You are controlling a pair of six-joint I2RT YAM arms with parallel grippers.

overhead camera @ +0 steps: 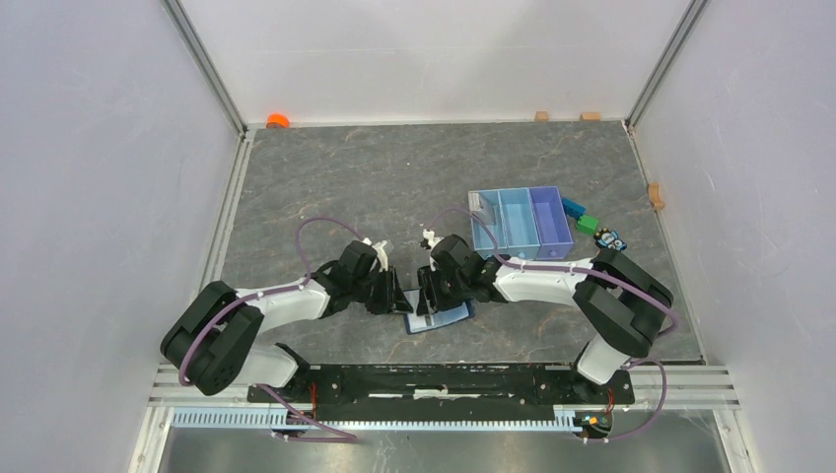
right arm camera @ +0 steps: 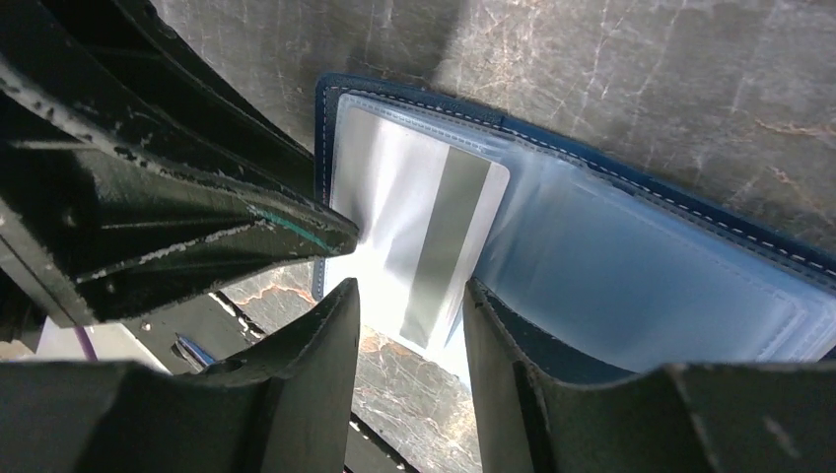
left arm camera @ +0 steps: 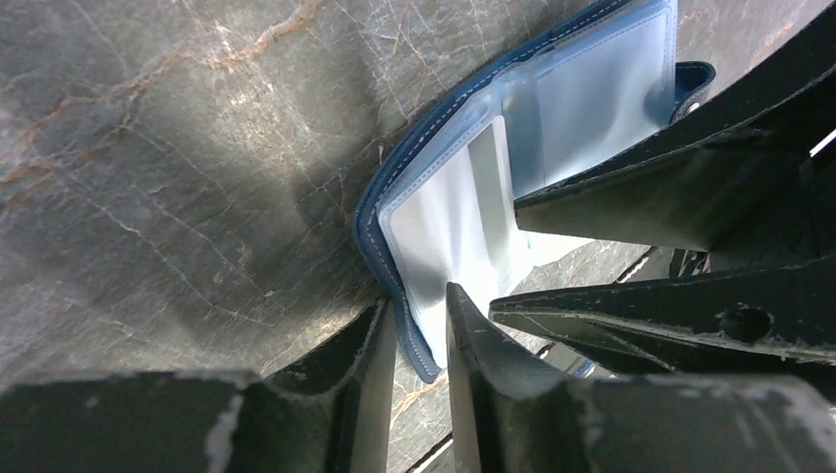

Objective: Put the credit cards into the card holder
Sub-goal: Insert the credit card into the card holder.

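The near strip of the table, at 6 o'clock in the top view, holds all the work. The card holder lies open and flat there, clear pockets upward, with both arms bent in over it.

The left gripper comes in from 9 o'clock. Its jaws stand a little apart, astride the holder's stitched edge, and look loose rather than pinching. The right gripper comes in from 3 o'clock. Its jaws are moderately open, with bare gaps on either side of the card's end lying between them, so it holds nothing.

That credit card, pale with a grey stripe, sits in the pocket at the holder's 9 o'clock side, under the clear film. Its near end seems to reach past the pocket mouth, so I judge it nearly seated and perhaps in need of a last push. The neighbouring pockets look bare.

Farther out, at 1 o'clock from the holder and well apart from it, stands the tray. Something pale leans in its left compartment, possibly another card, though it is too small to tell. Toy blocks lie just beside the tray at 3 o'clock.

One card looks as good as in. Whatever the tray holds is likely still to fetch.
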